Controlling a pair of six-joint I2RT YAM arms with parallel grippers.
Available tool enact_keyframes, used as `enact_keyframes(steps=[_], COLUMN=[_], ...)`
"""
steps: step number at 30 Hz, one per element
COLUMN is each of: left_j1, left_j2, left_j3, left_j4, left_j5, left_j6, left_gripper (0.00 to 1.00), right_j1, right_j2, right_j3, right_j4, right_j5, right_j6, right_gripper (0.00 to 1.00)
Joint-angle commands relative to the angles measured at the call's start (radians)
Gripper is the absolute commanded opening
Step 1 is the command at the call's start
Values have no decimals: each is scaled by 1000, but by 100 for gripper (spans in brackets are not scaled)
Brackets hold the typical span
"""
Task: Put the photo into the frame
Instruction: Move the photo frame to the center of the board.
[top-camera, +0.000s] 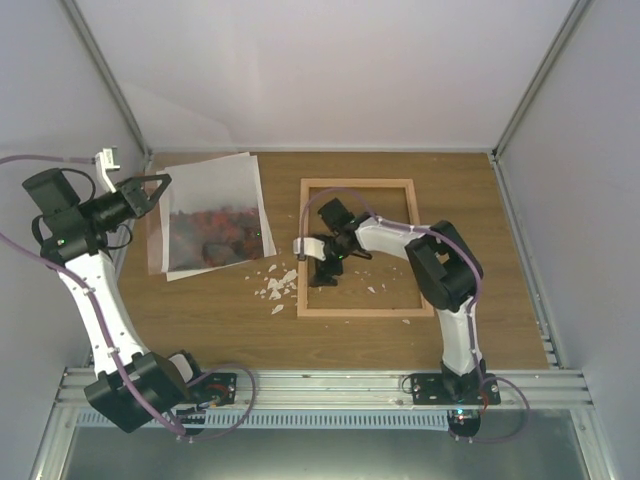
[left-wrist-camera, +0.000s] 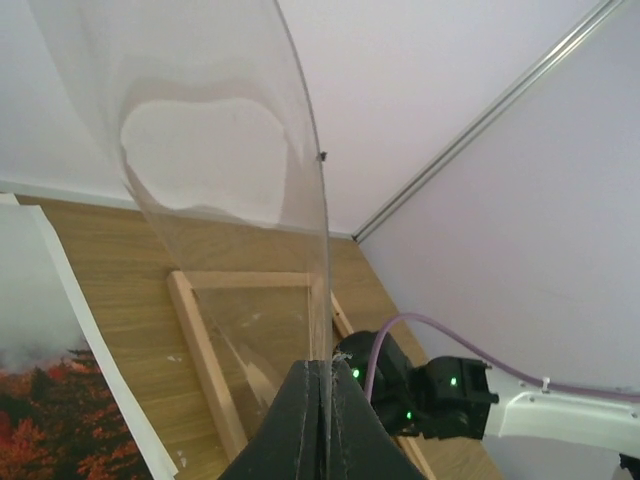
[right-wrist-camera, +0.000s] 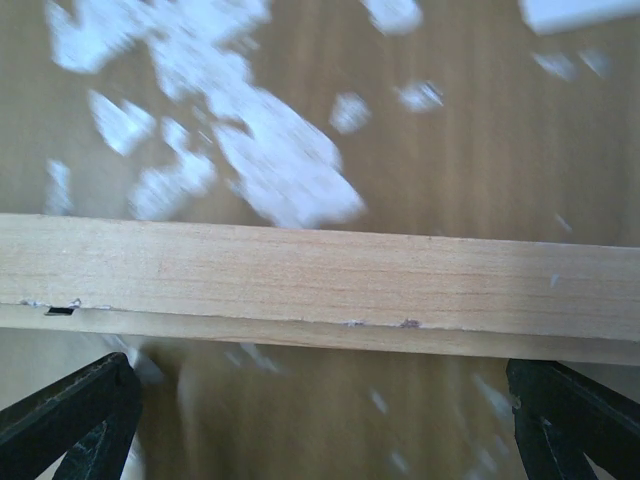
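Note:
The photo (top-camera: 215, 232), red-orange hills inside a white border, lies flat at the table's back left; it also shows in the left wrist view (left-wrist-camera: 45, 400). My left gripper (top-camera: 158, 186) (left-wrist-camera: 325, 372) is shut on the edge of a clear pane (top-camera: 215, 185) (left-wrist-camera: 220, 170), which it holds tilted up over the photo. The frame (top-camera: 358, 186) (left-wrist-camera: 205, 350), thin light wood rails, lies flat at mid-table with bare table showing inside it. My right gripper (top-camera: 322, 264) (right-wrist-camera: 320, 430) is open and low just inside the frame's left rail (right-wrist-camera: 320, 285), both fingers on that same side and nothing between them.
Small white scraps (top-camera: 276, 285) (right-wrist-camera: 280, 170) are scattered on the table just left of the frame, and a few (top-camera: 372, 290) lie inside it. White enclosure walls (top-camera: 320, 70) close in the back and both sides. A metal rail (top-camera: 320, 380) runs along the near edge.

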Motion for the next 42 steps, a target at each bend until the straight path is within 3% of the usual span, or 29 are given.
enact_keyframes(steps=[1,6,11,19,24,28,31,35,39,42], left_j1=[-1,-2,-39,-242,-420,-568,-673,-772,-814,-808], left_j2=[11,10,-2,-65,-58,-34,6,62,120,155], left_j3=[20,3,-6,-104,-140,-213,-235,-243,-306,-298], left_j4=[66,103,128,315,430,589,727,791,863,845], left_j5=[32,51,56,-34,-95,-166,-232,-309,-325,-329], left_j6=[-34,-72,-93,-257,-364,-523,-598,-629,-711,-679], left_gripper=[0,0,0,0,0,0,0,0,0,0], right_j1=[120,191,131,-135,-400,-604,-735,-804,-810,-795], right_j2=[25,27,-28,-287,-376,-322,-240,-171,-164,-197], right_j3=[-35,26,107,4,-17,30,113,137,73,30], right_j4=[-14,3,-16,-89,-232,-351,-477,-510,-438,-390], right_j5=[-33,-100,-243,-287,-206,-206,-370,-448,-386,-295], right_j6=[20,132,267,382,260,167,161,239,339,353], right_gripper=[100,100,100,100,100,100,96,90,80,77])
